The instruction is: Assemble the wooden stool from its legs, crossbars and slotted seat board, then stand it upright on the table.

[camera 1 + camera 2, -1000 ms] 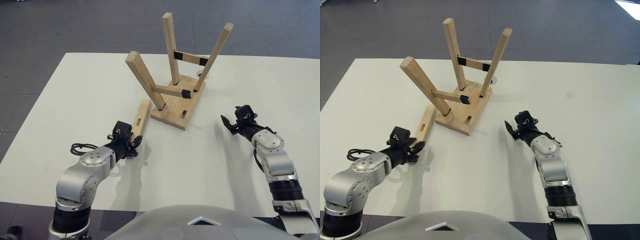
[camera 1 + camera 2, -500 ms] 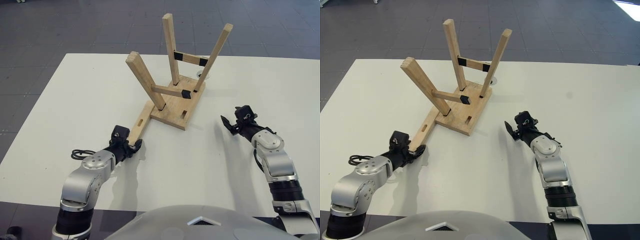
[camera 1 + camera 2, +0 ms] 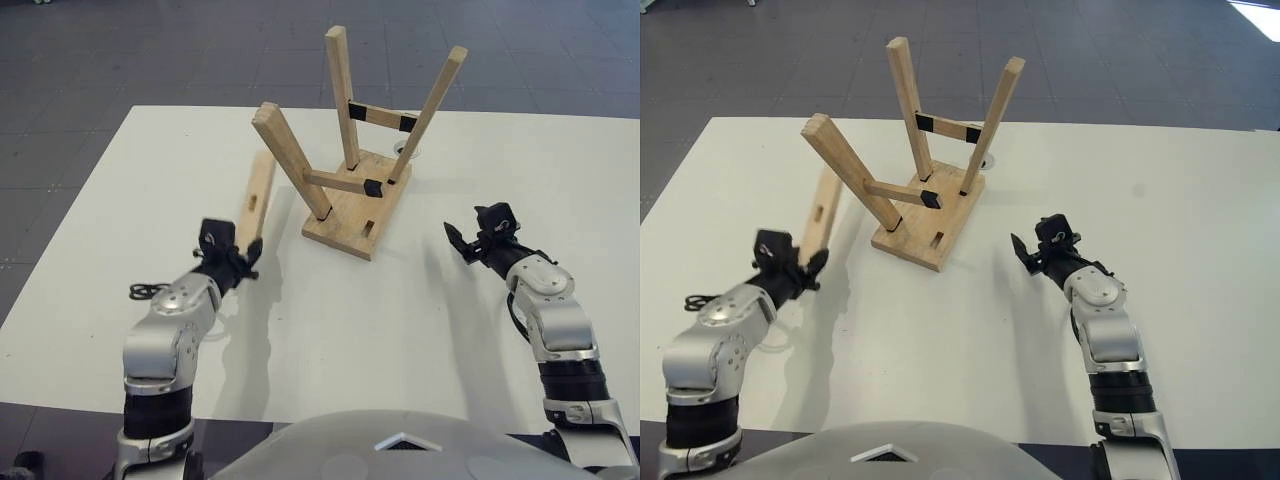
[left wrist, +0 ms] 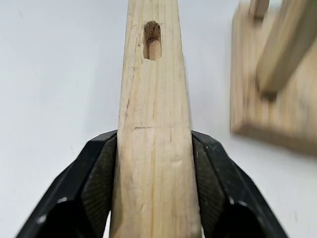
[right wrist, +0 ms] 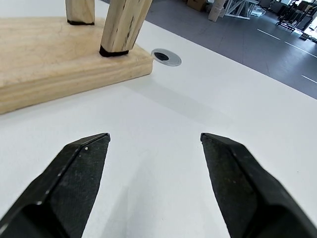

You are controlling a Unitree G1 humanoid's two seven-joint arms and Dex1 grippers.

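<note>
The left gripper is clamped on the near end of the loose leg, pads pressed to both sides, as the left wrist view shows. A second ago this leg lay flat on the table ahead of the gripper. Half a second ago its far end touched the board's edge. Now it is lifted clear and tilted up and away from the gripper, which has swung out to the left. The leg's mortise hole faces the wrist camera, beyond the fingers.

Ahead and to the right of that gripper, the seat board lies upside down on the table, unmoved. Three legs already stand in it, two joined by a crossbar, the third with a crossbar free at its far end. The nearest of them, the slanted leg, is just beside the held leg's far end. An open slot shows at the board's near edge, and I judge the fourth leg belongs there.

So the pick-up is done. What remains is turning the leg on end, seating it, then flipping the stool.

The right gripper hovers low over the table with fingers spread and empty, the board off to its left. It has barely shifted and looks ready to take the leg from the left gripper.
</note>
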